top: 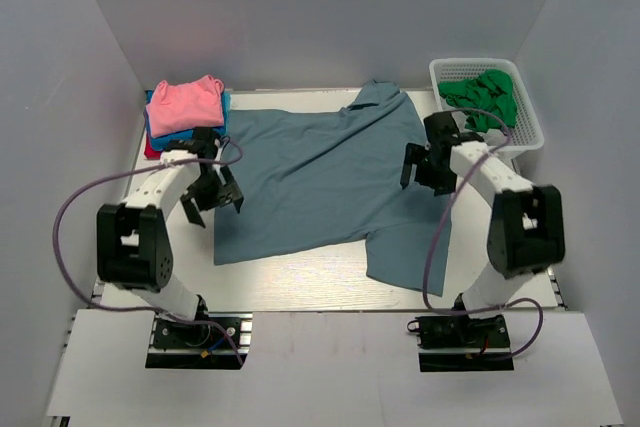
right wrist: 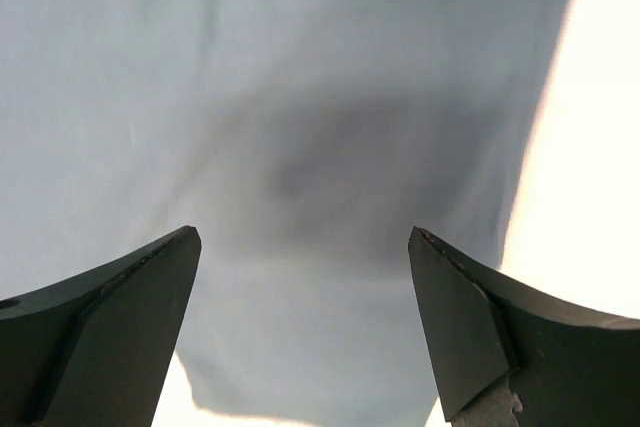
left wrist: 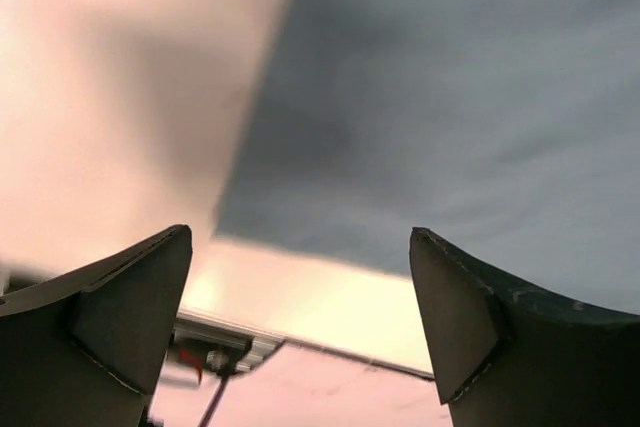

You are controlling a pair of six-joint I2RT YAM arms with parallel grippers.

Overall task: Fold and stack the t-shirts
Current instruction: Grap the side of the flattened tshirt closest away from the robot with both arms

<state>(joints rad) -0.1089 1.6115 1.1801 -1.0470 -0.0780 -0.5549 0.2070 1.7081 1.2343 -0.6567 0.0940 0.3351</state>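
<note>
On pale table [top: 300,282], grey walls [top: 320,17]: slate-blue t-shirt [top: 320,177]; end effectors [top: 215,209] [top: 422,185] wide apart, empty.

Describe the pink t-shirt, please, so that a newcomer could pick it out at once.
On the table, look to the far left corner, left of the large slate-blue t-shirt lying spread out. Shirts are piled there, and the pink t-shirt is the top one. It is the only pink cloth, lying over a bright blue shirt and a red shirt.

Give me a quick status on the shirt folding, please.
Left gripper open, empty, at shirt's left edge. Right gripper open, empty, over its right side. Shirt spread, unfolded. Nothing blocking.
</note>
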